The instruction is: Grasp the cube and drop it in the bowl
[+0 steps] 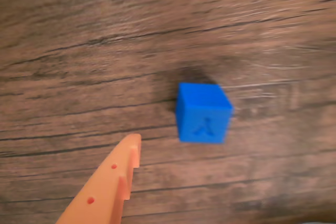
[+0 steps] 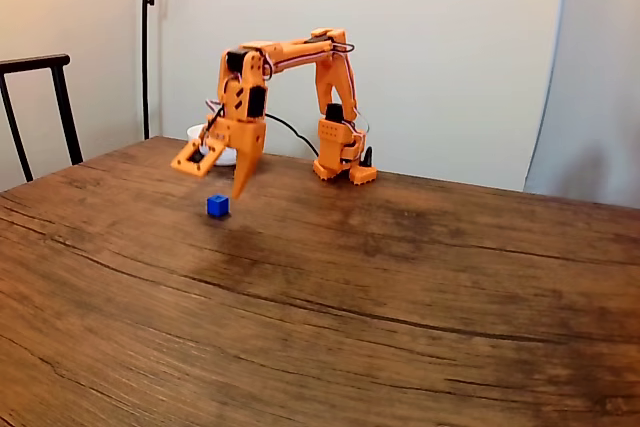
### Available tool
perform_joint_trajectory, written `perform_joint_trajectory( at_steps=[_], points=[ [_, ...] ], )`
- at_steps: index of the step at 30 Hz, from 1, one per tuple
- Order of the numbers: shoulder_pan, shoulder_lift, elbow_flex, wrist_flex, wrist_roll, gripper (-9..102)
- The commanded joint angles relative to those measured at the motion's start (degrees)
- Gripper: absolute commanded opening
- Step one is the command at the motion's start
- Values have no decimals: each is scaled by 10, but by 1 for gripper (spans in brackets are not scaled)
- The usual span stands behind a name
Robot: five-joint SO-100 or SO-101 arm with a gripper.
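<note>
The small blue cube (image 1: pixel 203 113) sits on the wooden table (image 2: pixel 380 287), with a faint mark on its near face in the wrist view. One orange finger (image 1: pixel 113 182) rises from the bottom edge there, its tip short of the cube and to its left. In the fixed view the orange gripper (image 2: pixel 212 179) hangs open just above the cube (image 2: pixel 217 206), one finger pointing down beside it and the other spread out to the left. Nothing is between the fingers. The white bowl (image 2: pixel 196 131) stands behind the gripper, mostly hidden by it.
The arm's base (image 2: pixel 340 157) is mounted at the table's far edge, with a black cable running to it. A dark chair (image 2: pixel 40 97) and a lamp pole (image 2: pixel 147 37) stand at the left by the wall. Bare wood stretches across the near side and the right.
</note>
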Motion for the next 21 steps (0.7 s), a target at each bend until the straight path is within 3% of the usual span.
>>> perform_joint_trajectory(
  at_steps=[1,14,21],
  points=[
    [-8,-5,-25,-7,2,50],
    [-8,-40,-18,-38,3,49],
    [0,-40,-15,-40,3,37]
  ],
)
